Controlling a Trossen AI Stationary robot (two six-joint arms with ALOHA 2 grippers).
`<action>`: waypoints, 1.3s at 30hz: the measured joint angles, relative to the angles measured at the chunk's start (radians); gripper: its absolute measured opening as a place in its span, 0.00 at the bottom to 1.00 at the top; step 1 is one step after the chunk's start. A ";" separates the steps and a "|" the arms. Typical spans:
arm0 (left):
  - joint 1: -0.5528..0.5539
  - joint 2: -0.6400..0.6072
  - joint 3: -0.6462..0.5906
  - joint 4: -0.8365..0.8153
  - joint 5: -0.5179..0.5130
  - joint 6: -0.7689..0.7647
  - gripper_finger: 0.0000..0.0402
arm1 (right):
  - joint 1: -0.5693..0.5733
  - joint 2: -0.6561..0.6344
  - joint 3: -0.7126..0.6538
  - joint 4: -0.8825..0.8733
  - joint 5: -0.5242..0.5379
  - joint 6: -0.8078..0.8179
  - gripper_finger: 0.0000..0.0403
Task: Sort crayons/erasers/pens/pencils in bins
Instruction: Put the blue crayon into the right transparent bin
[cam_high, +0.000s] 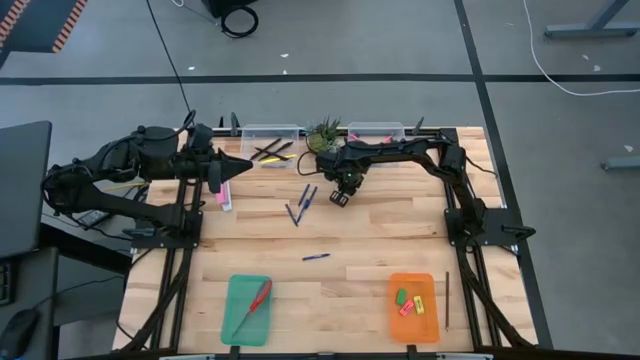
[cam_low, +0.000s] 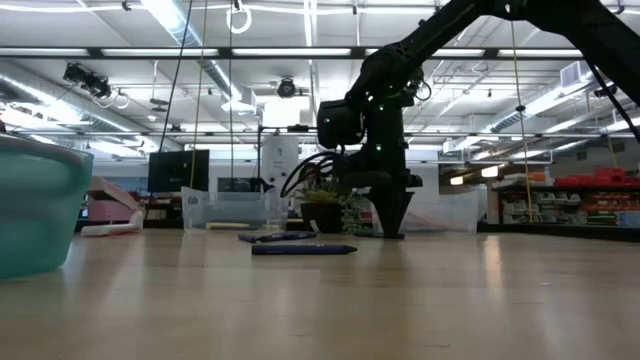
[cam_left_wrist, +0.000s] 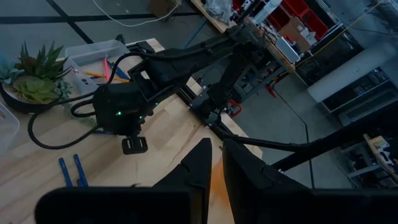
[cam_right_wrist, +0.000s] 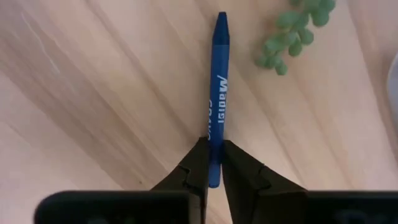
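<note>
Right tool is clamped on a blue crayon lying on the worktop; its long axis runs straight ahead between the fingers. Left tool waits narrow, well apart.

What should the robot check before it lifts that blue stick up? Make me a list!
1. Right gripper pinches the blue stick: ok, fingers closed on its end.
2. Stick lying flat on the table: ok.
3. Grip centred on the stick: not ok, it holds one end only.
4. Plant out of the way: cannot tell, leaves sit close by.
5. Clear tubs free to receive: ok, no lid covers them.
6. Left gripper parked aside: ok, shut, at the left edge.
</note>
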 joint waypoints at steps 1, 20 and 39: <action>0.000 0.000 0.000 0.001 0.000 0.000 0.12 | 0.000 0.000 0.000 -0.004 -0.001 -0.001 0.10; 0.000 0.000 0.000 0.003 0.000 0.009 0.10 | 0.014 -0.114 -0.012 -0.155 -0.093 -0.031 0.08; 0.000 0.000 0.000 0.003 0.000 0.011 0.10 | -0.293 -0.348 -0.008 -0.143 0.018 -0.107 0.08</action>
